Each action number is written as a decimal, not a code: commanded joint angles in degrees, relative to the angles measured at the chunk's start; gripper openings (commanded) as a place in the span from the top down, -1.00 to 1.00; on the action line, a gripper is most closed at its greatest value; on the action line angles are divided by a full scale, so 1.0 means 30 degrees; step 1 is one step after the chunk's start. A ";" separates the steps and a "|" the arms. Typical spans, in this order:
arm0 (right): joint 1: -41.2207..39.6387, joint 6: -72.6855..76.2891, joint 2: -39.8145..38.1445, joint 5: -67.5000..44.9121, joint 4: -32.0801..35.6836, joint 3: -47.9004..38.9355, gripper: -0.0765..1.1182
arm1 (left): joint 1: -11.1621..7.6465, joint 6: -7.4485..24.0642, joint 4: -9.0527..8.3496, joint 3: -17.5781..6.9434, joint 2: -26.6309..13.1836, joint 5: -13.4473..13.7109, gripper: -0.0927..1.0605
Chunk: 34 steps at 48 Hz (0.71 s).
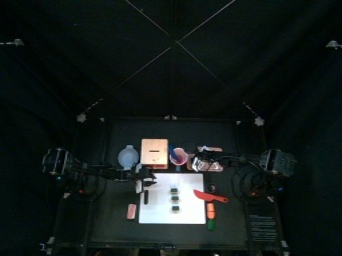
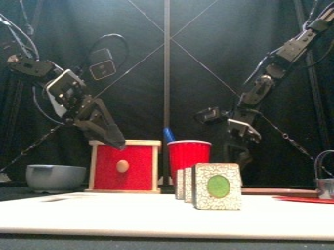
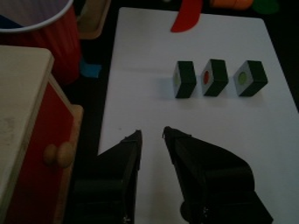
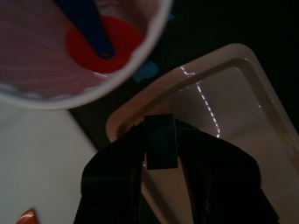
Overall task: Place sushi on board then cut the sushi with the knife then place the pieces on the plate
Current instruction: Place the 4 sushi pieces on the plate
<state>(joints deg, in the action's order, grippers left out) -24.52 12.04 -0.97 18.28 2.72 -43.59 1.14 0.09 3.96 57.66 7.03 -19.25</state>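
"Looking down from the top, what worried you?"

"The sushi pieces (image 1: 174,196) sat in a close row on the white board (image 1: 171,180). They were small hard blocks on a slick flat sheet, so a careless pinch could have skated one away. The red knife (image 1: 211,197) lay near them at the board's right edge and would have been easy to snag."

"And from the front?"

"The pieces stood upright on edge, with speckled faces and a coloured centre. I judged them thin enough to topple at a nudge. The red cup (image 2: 189,156), ribbed-walled with the blue knife (image 2: 169,134) in it, stood behind them beside the wooden box (image 2: 124,166)."

"Left wrist?"

"The left gripper (image 3: 149,140) hung over the board's bare end. Its jaws were a narrow slit apart and held nothing. Three pieces stood ahead of it, each apart from the next."

"Right wrist?"

"The right gripper (image 4: 160,127) had its jaws closed on a dark slab, which I took for a sushi piece. It was above the pink tray (image 4: 233,87), near the tray's raised rim and the cup. Let go there, the piece might have struck the rim and tumbled out instead of landing flat."
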 commanded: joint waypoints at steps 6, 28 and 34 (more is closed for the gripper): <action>-0.0615 -0.0029 0.0557 -0.0850 0.0029 0.0352 -0.31 | 0.0088 0.0000 0.0029 -0.0293 0.0059 -0.0088 -0.36; 0.0117 -0.0059 -0.1846 0.0615 0.0146 0.0586 -0.55 | 0.0146 0.0000 0.0176 -0.0264 0.0059 -0.0088 -0.36; 0.2168 -0.0059 -0.2432 0.0615 0.0176 0.0732 -0.55 | 0.0146 -0.0029 0.0205 -0.0264 0.0059 -0.0088 -0.36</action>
<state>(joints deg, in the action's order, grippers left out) -22.06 12.04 -5.54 20.30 3.16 -42.89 1.41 0.00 4.39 57.66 7.03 -19.25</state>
